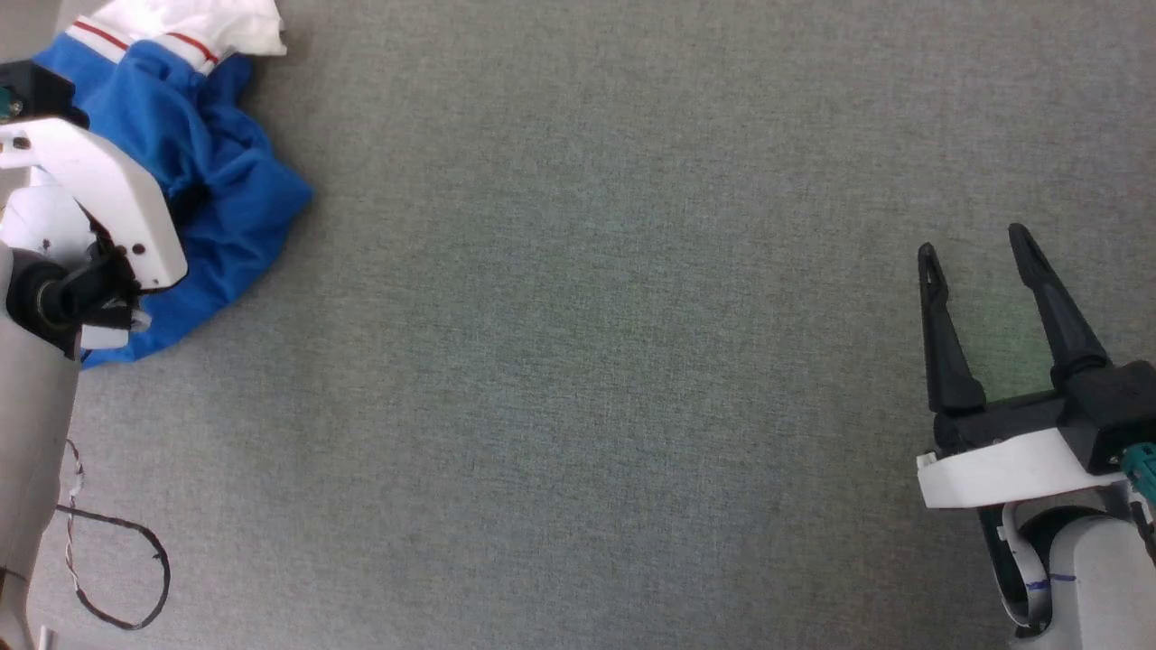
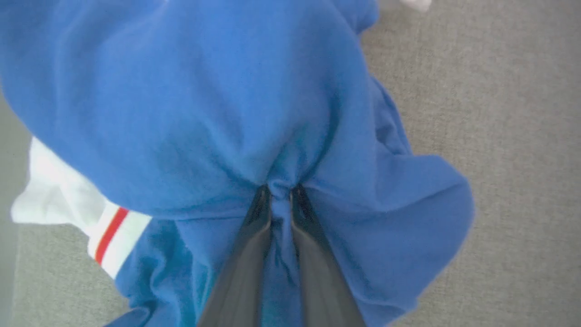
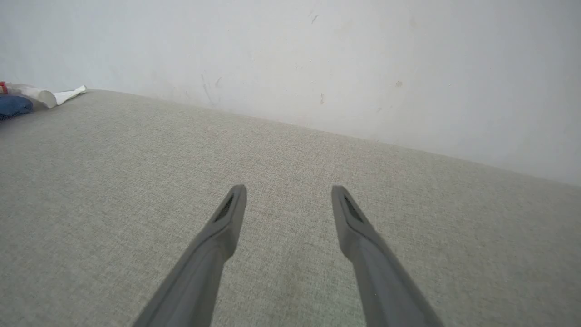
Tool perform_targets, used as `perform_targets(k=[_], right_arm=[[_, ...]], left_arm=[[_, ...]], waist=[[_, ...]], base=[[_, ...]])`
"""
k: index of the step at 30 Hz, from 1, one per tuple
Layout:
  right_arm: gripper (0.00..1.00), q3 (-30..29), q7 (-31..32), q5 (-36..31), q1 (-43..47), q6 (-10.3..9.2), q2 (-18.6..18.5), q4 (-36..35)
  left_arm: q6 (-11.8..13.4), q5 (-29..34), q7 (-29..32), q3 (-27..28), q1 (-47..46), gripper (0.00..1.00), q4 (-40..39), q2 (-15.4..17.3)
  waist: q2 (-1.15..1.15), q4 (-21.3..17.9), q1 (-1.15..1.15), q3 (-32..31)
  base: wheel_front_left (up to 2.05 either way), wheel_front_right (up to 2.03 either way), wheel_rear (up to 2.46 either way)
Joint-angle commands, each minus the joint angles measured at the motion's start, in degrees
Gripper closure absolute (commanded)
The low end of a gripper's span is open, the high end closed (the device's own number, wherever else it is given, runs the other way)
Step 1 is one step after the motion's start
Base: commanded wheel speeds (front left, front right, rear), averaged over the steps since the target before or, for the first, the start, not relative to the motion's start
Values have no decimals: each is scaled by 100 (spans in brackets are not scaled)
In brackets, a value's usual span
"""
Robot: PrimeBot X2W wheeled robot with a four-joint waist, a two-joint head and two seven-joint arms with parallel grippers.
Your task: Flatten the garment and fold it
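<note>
The garment (image 1: 217, 190) lies crumpled at the far left of the grey surface, royal blue with a white sleeve and red-striped trim at its top. My left arm's white wrist covers part of it in the head view. In the left wrist view my left gripper (image 2: 280, 191) is shut on a bunched fold of the garment (image 2: 204, 100), blue cloth pinched between the two dark fingers. A white sleeve with a red stripe (image 2: 109, 231) hangs at the lower left there. My right gripper (image 1: 975, 253) stands open over bare surface at the right, far from the garment (image 3: 13, 105).
The grey fabric surface (image 1: 587, 361) stretches wide between the two arms. A thin looped cable (image 1: 117, 569) lies at the lower left. In the right wrist view a pale wall (image 3: 317, 54) rises behind the surface's far edge.
</note>
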Motion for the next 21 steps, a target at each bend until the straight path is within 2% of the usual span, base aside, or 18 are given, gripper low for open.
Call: perform_targets(k=[1, 7, 13, 17, 21], right_arm=[[0, -8, -79, 72, -55, -4, -4, 63], [0, 6, -321, 345, 4, -4, -4, 434], [0, -86, -535, 632, 180, -4, -4, 808], [0, -150, -604, 755, 286, -4, -4, 952], [0, -228, -676, 925, 461, -4, -4, 1127]], left_arm=[[-33, -61, -88, 25, -21, 100, -31, -78], [-48, -106, -310, 134, -189, 100, -381, 146], [-58, 32, -592, 74, -361, 100, -1055, 309], [-62, 139, -661, -33, -480, 100, -1431, 349], [-66, 279, -794, -298, -685, 100, -2027, 230]], waist=[[0, 16, -1, -214], [0, -36, -1, -828], [0, -152, -1, -1541], [0, -231, -1, -1836], [0, -400, -1, -2246]], base=[[0, 0, 0], [0, 0, 0], [0, 0, 0], [0, 0, 0], [0, 0, 0]])
